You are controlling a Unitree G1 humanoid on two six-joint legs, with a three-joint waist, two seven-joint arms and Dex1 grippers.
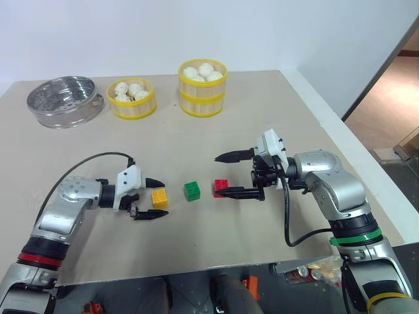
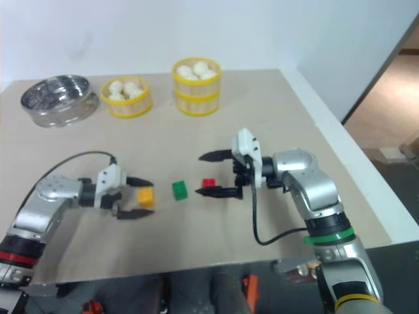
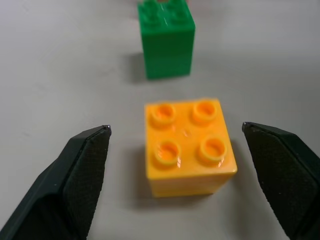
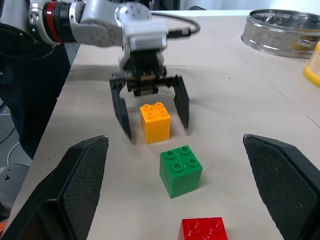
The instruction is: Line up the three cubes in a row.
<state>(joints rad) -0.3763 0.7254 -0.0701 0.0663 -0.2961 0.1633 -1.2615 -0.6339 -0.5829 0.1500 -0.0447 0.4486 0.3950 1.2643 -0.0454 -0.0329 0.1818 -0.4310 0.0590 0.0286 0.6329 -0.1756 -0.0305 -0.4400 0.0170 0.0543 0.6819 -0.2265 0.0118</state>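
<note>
The yellow-orange cube [image 3: 189, 147], green cube [image 3: 167, 40] and red cube [image 4: 203, 230] look like glossy, smooth moulded plastic with studded tops, resting on a matt, pale table [image 1: 262, 111]. The left gripper [image 1: 156, 198] and right gripper [image 1: 226, 174] have black fingers [image 3: 75, 182] whose inner faces are finely textured and dull, on arms of silvery, satin-finished metal. The steamer pan [image 1: 64, 100] is shiny perforated metal, and the two bamboo steamers [image 1: 203, 88] look like pale woody strip with yellow bands.

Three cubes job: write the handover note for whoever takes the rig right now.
Left hand: open, fingers either side of the yellow-orange studded plastic cube, not gripping.
Right hand: open, by the red studded plastic cube, one finger in front of it.
The green studded plastic cube sits between them on the beige table.
Done: cubes roughly in a row.
Left: even out alignment if needed, withdraw both hands.
</note>
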